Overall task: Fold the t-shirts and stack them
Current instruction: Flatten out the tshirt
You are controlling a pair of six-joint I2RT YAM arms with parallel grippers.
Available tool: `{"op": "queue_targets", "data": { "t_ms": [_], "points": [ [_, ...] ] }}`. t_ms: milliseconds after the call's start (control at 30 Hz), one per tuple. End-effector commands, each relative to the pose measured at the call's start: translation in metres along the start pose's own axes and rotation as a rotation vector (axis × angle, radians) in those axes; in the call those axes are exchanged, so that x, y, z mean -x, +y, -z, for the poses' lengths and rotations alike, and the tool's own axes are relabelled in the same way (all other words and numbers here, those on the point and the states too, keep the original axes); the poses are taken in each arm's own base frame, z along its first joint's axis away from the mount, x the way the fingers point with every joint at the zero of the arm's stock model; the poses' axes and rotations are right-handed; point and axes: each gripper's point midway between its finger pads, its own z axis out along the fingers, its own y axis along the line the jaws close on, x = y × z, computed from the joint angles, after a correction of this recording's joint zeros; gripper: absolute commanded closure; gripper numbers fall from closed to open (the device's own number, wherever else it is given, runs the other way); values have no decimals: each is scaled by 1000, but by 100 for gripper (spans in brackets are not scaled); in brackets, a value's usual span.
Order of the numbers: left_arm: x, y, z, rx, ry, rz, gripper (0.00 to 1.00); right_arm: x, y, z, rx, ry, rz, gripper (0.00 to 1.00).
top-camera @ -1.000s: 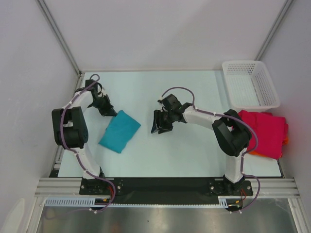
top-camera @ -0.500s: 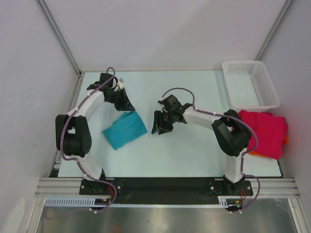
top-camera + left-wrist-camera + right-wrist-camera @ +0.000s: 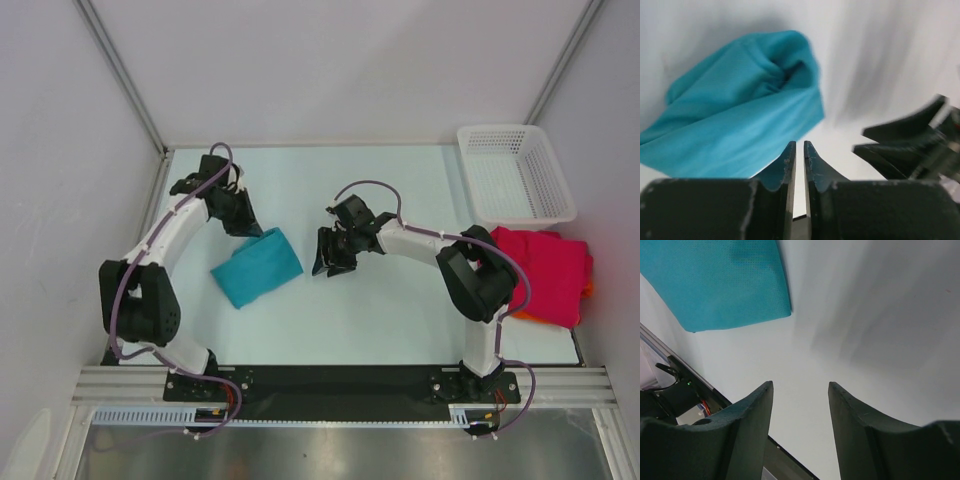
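A folded teal t-shirt [image 3: 257,266] lies on the table left of centre; it also shows in the left wrist view [image 3: 740,125] and the right wrist view [image 3: 715,285]. My left gripper [image 3: 240,216] [image 3: 800,149] hovers just beyond the shirt's far corner. Its jaws are parted by a narrow slit, with only bare table between them. My right gripper [image 3: 330,256] [image 3: 800,390] stands open and empty just right of the shirt, clear of it. A crimson-pink t-shirt [image 3: 545,268] lies at the right edge on top of an orange one [image 3: 588,289], which shows only as an edge.
A white mesh basket [image 3: 515,175] stands at the back right corner. The table's front rail [image 3: 685,390] shows past the right fingers. The right gripper's dark fingers [image 3: 910,142] appear close by at the right of the left wrist view.
The left arm swung back and right, dragging and turning the teal t-shirt. Its jaws have now parted slightly and drawn off the cloth. The right arm has not moved.
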Motion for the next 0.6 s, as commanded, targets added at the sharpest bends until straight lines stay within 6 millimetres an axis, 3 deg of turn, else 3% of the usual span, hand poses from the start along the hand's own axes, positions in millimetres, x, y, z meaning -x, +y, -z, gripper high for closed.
{"op": "queue_targets", "data": {
  "t_ms": [0, 300, 567],
  "points": [
    [10, 50, -10, 234, 9, 3, 80, 8, 7, 21, 0, -43, 24, 46],
    [-6, 83, -43, 336, 102, 12, 76, 5, -3, 28, -12, -48, 13, 46],
    [-13, 88, -56, 334, 137, 15, 76, 3, -5, 25, -14, -38, 11, 46]
  ]
}}
